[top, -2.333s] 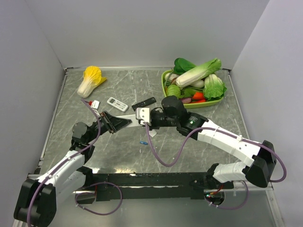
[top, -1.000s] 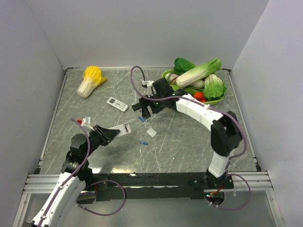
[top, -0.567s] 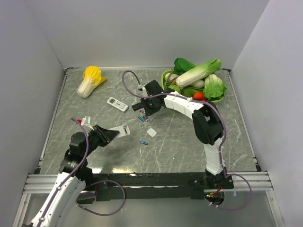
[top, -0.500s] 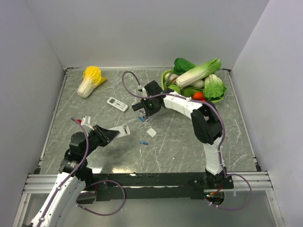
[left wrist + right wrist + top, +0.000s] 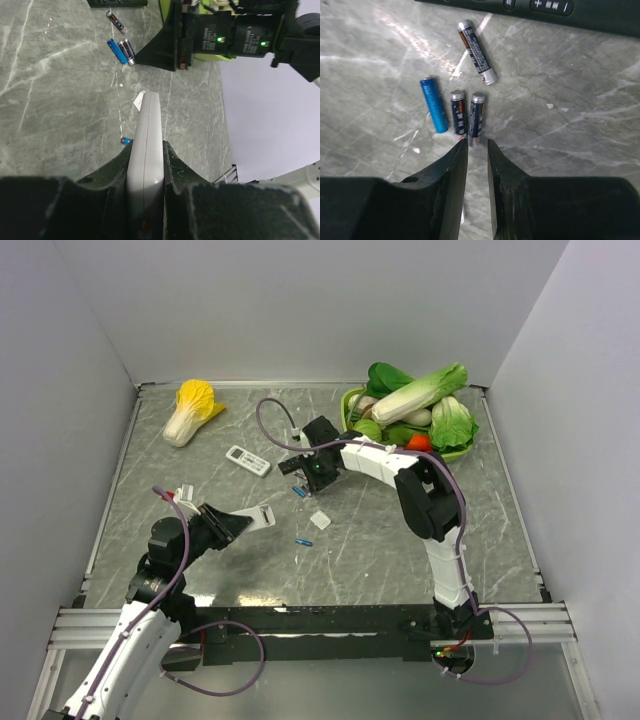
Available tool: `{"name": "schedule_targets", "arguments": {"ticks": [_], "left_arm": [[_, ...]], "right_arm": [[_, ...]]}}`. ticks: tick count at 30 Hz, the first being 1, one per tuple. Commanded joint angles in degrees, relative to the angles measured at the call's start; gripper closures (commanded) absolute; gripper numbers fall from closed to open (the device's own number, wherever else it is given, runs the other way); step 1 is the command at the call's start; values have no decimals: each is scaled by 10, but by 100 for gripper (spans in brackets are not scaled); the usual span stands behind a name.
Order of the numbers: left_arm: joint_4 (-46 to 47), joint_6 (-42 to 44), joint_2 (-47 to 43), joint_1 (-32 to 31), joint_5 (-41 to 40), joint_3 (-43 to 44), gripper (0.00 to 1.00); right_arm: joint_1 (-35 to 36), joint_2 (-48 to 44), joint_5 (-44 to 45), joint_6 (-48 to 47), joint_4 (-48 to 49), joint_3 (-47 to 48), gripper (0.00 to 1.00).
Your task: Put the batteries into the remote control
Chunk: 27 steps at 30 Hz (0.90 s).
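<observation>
table (image 5: 140,480): flat grey stone-look top with pale veins.
walls (image 5: 300,310): matte, pale, on three sides.
remote control (image 5: 149,112): smooth light-grey slab, edge-on, clenched by the left gripper (image 5: 146,155) above the table.
batteries (image 5: 432,105): small silvery-capped cylinders lying beside the black remote (image 5: 545,12).
right gripper (image 5: 476,142): fingers nearly together at their ends; it is not grasping anything.

A yellow cabbage (image 5: 192,410) lies upper left on the grey marble table (image 5: 400,540). A small white remote (image 5: 247,460) and a slim black remote (image 5: 600,17) sit mid-frame. A green tray (image 5: 347,405) of leafy vegetables (image 5: 420,390) fills the upper right.
</observation>
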Motion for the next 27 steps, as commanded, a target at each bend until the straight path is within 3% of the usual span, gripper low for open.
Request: {"name": "schedule_targets", "arguments": {"ticks": [1,11,13,16,27], "left_arm": [[38,8,0,3,13,18,99],[43,12,1,3,15,22,99],[47,10,2,2,17,20,99],[60,8,6,3,21,17,99],[281,-53,49,3,72,-42,99]], "right_arm": [[0,18,12,14,-3,25,71],[1,27,55,5,-6,12,77],[4,22,67,2,-7,4,90],[4,-5,69,-3,8,-28,100],[4,-211,-2,23,20,-120,100]]}}
